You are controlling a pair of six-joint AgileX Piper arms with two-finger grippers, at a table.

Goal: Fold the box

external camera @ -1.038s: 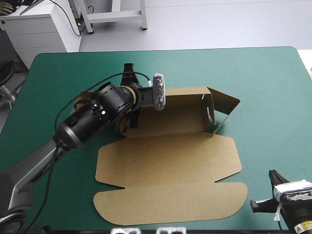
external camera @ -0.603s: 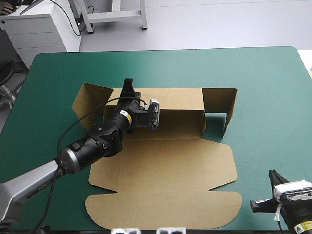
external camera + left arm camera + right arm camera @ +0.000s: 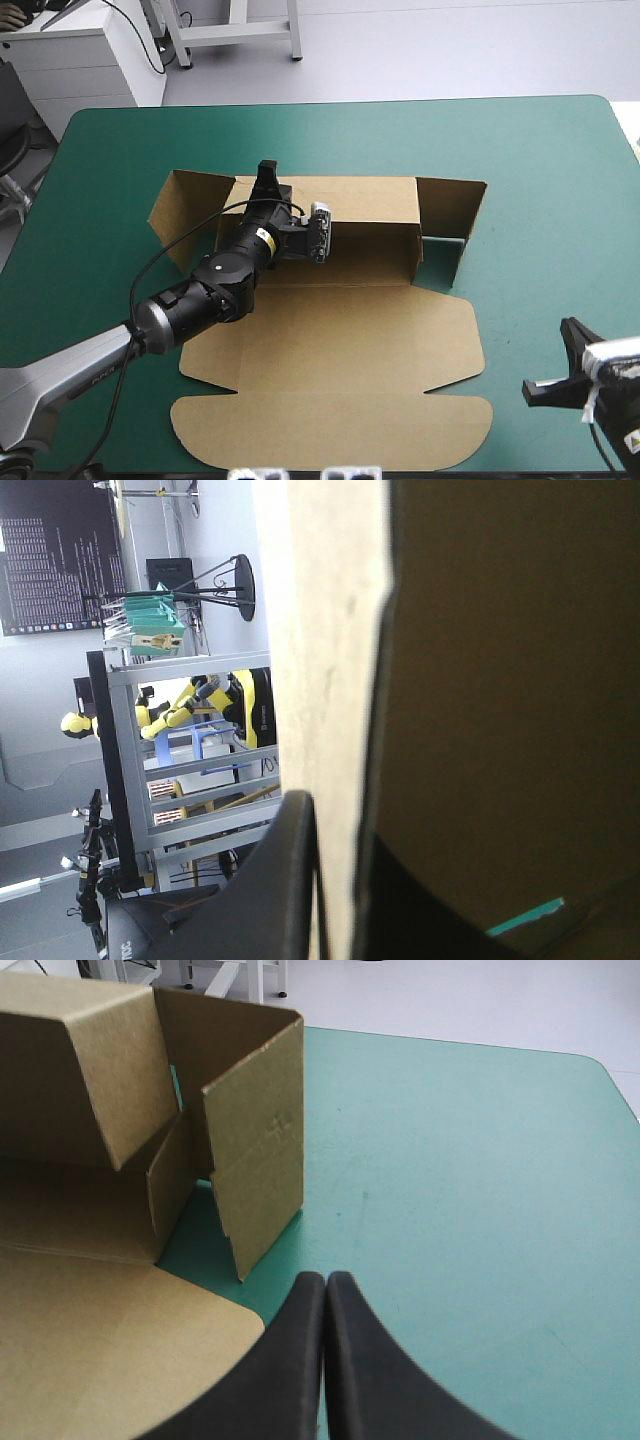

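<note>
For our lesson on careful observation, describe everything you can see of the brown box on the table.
The box is one cut sheet of plain brown board, partly folded, lying on the teal-green table. Its far wall stands upright, with a flap raised at each end. The wide panel and the round-cornered lid lie flat toward the near edge. The left gripper is shut on the far wall near its left end. The right gripper is shut and clear of the box.

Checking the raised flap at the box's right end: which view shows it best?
The right wrist view: the flap stands upright ahead of the shut right gripper, its face plain. The high view shows it from above, nearly edge-on. The left wrist view shows box wall pinched in the left gripper.
</note>
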